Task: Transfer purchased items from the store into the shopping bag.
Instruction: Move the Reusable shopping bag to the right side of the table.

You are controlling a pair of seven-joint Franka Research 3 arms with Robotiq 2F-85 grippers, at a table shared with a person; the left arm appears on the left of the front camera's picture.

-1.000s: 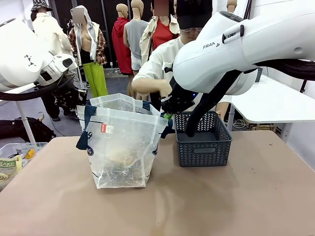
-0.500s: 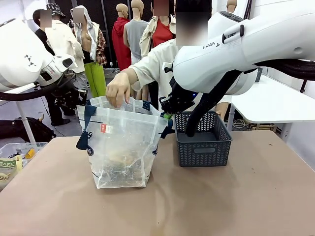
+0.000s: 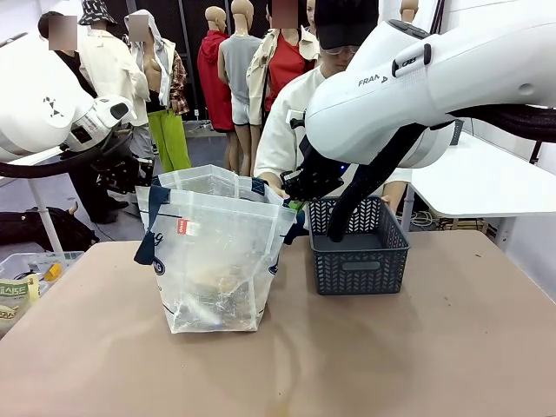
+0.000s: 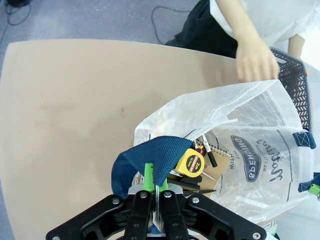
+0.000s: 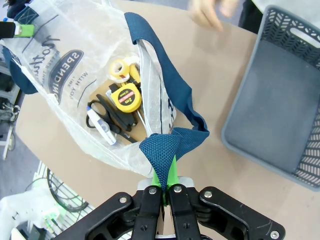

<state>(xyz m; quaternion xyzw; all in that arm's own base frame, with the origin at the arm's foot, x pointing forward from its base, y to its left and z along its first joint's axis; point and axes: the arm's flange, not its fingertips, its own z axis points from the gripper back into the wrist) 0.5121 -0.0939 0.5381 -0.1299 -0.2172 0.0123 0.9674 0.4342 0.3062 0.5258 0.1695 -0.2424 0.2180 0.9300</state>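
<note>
The clear plastic shopping bag (image 3: pixel 217 261) stands open at the table's middle left. My left gripper (image 4: pixel 152 182) is shut on one navy handle (image 4: pixel 145 160), and my right gripper (image 5: pixel 165 177) is shut on the other navy handle (image 5: pixel 165 145); together they hold the mouth apart. At the bottom of the bag lie a yellow tape measure (image 5: pixel 126 97), black scissors (image 5: pixel 107 112), a tape roll (image 5: pixel 119 67), a notebook (image 4: pixel 220 160), and slim pen-like items in black (image 4: pixel 207 149) and white (image 5: pixel 100 128). In the front view my right gripper (image 3: pixel 295 198) is at the bag's right rim.
An empty grey basket (image 3: pixel 359 248) stands right of the bag. The person stands behind the table, one hand (image 4: pixel 255 62) beyond the bag's far rim. A clear bin with goods (image 3: pixel 26 278) sits at the left edge. The table in front is bare.
Half a second ago the person's hand hung over the bag's mouth; it has since drawn back toward the body. Both grippers keep their hold without moving.
</note>
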